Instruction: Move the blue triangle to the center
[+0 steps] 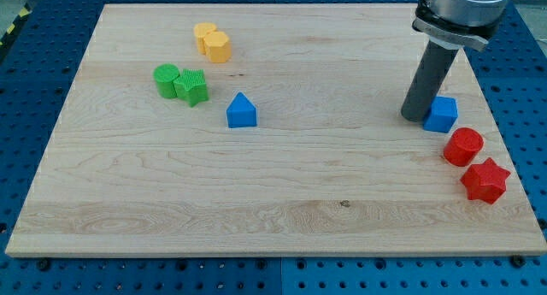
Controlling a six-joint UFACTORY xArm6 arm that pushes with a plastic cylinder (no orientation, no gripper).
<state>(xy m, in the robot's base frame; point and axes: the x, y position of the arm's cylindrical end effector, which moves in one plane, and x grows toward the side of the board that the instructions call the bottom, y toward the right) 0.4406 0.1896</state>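
Green cylinder (166,78) touches green star (193,86) far left; blue triangle (241,111) sits left of the desk (282,209) centre. My tip (415,116), no end effector, touches the blue cube (442,115); arm cut off above.

no text, label, brand, number or sign can be read anywhere: not on the wooden board (282,209), not on the coloured blocks, not on the dark rod (430,81), and not on the blue pegboard (34,73) around it.
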